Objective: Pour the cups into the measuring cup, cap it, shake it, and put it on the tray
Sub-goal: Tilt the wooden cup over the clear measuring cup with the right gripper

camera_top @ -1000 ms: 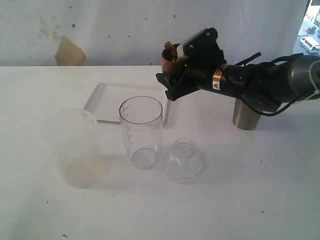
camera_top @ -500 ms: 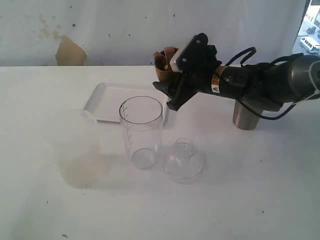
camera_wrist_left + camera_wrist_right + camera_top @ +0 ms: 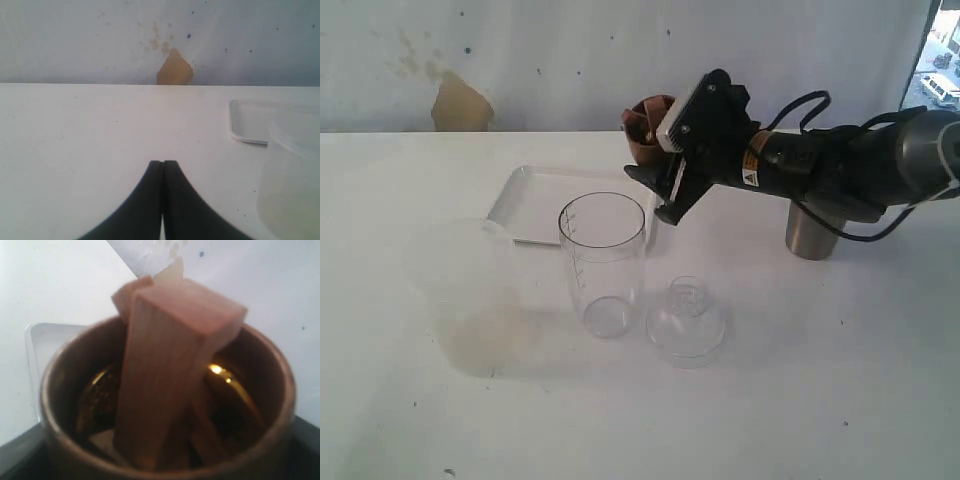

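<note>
Gripping the copper-coloured cup, the right gripper hangs above, just beside the measuring cup. Its wrist view best shows the wooden blocks inside. Meanwhile the left gripper, caught only by its own wrist view, is pressed together.

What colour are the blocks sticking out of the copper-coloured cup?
The blocks are light reddish-brown wood; right wrist view shows them best.
</note>
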Robot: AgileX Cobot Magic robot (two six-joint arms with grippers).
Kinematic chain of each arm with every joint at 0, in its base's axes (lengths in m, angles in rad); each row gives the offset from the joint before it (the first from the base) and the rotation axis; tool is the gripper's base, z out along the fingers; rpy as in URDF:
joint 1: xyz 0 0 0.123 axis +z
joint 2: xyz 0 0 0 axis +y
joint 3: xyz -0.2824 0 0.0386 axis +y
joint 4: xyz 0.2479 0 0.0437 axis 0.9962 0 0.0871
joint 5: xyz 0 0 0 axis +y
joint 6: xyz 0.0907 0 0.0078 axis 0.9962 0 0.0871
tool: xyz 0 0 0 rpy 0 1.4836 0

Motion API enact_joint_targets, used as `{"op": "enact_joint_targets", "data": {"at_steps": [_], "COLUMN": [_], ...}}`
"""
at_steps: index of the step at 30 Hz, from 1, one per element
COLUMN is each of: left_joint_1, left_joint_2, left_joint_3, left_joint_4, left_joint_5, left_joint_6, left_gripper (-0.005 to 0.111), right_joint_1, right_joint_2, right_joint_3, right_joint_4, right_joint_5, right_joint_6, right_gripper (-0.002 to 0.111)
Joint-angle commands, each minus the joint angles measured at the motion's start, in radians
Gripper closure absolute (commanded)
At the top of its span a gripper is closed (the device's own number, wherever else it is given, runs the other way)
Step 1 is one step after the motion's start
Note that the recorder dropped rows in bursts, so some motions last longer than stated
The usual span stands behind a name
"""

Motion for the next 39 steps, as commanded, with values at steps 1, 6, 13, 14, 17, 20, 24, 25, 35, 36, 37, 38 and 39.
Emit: {"op": "enact_joint_targets", "data": {"at_steps": [1,6,13,14,17,20,24,25,35,36,37,38,39], "left_joint_1": [0.002,0.002,0.002,0.002,0.002,0.002,0.002,0.002,0.002,0.002,0.002,0.002,0.002], "left_joint_2": [0.004,0.004,0.004,0.004,0.004,0.004,0.004,0.004,0.004,0.004,0.004,0.004,0.004], "left_joint_3": [-0.002,-0.002,-0.002,-0.002,-0.002,-0.002,-0.002,-0.002,-0.002,-0.002,-0.002,-0.002,-0.002], "left_joint_4": [-0.012,-0.012,-0.012,-0.012,-0.012,-0.012,-0.012,-0.012,-0.012,-0.012,-0.012,-0.012,-0.012], "left_joint_5": [-0.002,-0.002,-0.002,-0.002,-0.002,-0.002,-0.002,-0.002,-0.002,-0.002,-0.002,-0.002,-0.002], "left_joint_6": [0.001,0.001,0.001,0.001,0.001,0.001,0.001,0.001,0.001,0.001,0.001,0.001,0.001], "left_gripper": [0.003,0.003,0.003,0.003,0.003,0.003,0.003,0.003,0.003,0.003,0.003,0.003,0.003], "right_joint_1": [-0.001,-0.001,-0.001,-0.001,-0.001,-0.001,-0.001,-0.001,-0.001,-0.001,-0.001,-0.001,-0.001], "right_joint_2": [-0.011,-0.034,-0.050,-0.050,-0.050,-0.050,-0.050,-0.050,-0.050,-0.050,-0.050,-0.050,-0.050], "right_joint_3": [-0.010,-0.010,-0.010,-0.010,-0.010,-0.010,-0.010,-0.010,-0.010,-0.010,-0.010,-0.010,-0.010], "right_joint_4": [0.003,0.003,-0.002,-0.015,-0.064,-0.083,-0.083,-0.083,-0.083,-0.083,-0.083,-0.083,-0.083], "right_joint_5": [-0.038,-0.040,-0.038,-0.036,-0.036,-0.036,-0.036,-0.036,-0.048,-0.048,-0.050,-0.052,-0.056], "right_joint_6": [-0.050,-0.104,-0.120,-0.138,-0.216,-0.248,-0.250,-0.250,-0.360,-0.360,-0.360,-0.360,-0.360], "right_gripper": [0.108,0.108,0.108,0.108,0.108,0.108,0.108,0.108,0.108,0.108,0.108,0.108,0.108]}}
